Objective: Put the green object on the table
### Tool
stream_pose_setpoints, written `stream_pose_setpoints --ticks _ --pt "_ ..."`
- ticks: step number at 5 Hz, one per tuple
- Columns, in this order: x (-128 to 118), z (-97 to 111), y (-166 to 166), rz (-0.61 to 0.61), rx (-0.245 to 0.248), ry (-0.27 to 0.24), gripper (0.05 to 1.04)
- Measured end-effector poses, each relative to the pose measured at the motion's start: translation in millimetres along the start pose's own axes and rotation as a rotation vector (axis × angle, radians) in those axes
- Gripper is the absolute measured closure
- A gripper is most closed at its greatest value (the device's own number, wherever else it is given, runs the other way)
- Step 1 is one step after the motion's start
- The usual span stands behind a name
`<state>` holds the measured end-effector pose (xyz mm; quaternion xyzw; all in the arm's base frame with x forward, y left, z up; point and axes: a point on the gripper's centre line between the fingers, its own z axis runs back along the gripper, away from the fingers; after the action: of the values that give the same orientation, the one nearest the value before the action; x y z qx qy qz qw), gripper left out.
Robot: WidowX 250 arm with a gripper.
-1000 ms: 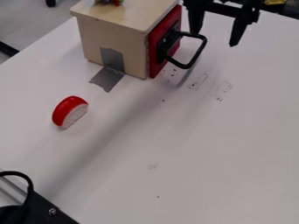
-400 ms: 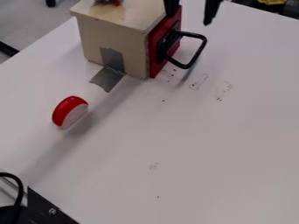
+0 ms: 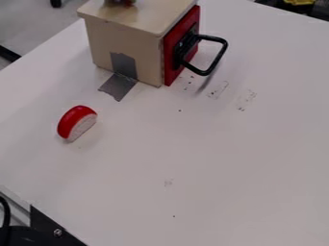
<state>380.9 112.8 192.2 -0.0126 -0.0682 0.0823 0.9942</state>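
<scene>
On top of the wooden box (image 3: 122, 41), at the upper edge of the camera view, sits a small object (image 3: 120, 2) with dull green and red parts. The view's edge cuts it off, so its full shape is hidden. The white table (image 3: 212, 153) spreads out below and to the right of the box.
A black loop handle (image 3: 220, 56) juts right from the box's red front (image 3: 172, 54). Grey tape (image 3: 118, 86) joins the box's side to the table. A red and white piece (image 3: 77, 123) stands at the left. Black hardware (image 3: 48, 228) lies at the lower left corner.
The gripper, earlier spread at the top right, has travelled left and up past the top edge. Its shadow on the table has shifted left. The box and the red and white piece have stayed put.
</scene>
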Motion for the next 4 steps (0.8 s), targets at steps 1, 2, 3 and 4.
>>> stream_pose_setpoints --ticks 1,2,3,4 --pt "9 -4 32 -0.027 -0.001 0.011 0.085" --pt "14 -3 49 -0.076 0.017 -0.005 0.085" --pt "11 -15 61 -0.114 0.007 0.026 0.085" --pt "7 -29 79 -0.157 -0.003 0.054 0.085"
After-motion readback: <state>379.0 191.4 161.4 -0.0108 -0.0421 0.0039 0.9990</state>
